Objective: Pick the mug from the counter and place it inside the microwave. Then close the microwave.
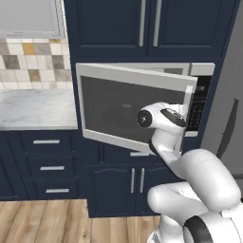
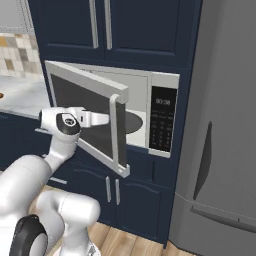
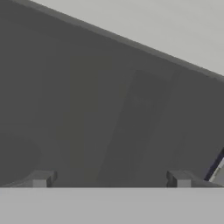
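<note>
The microwave stands with its dark glass door swung partly open, hinged on the left. Past the door's free edge I see the pale interior and part of the dark turntable. My gripper is up against the outer glass face of the door, near the long bar handle. In the hand view the gripper is open, its fingertips wide apart with only dark glass between them. In the left base view the gripper sits near the door's free edge. The mug is hidden or out of view.
The marble counter runs to the left of the microwave over navy drawers. Navy cabinets hang above the microwave, and others stand below it. A tall grey fridge is close on the right.
</note>
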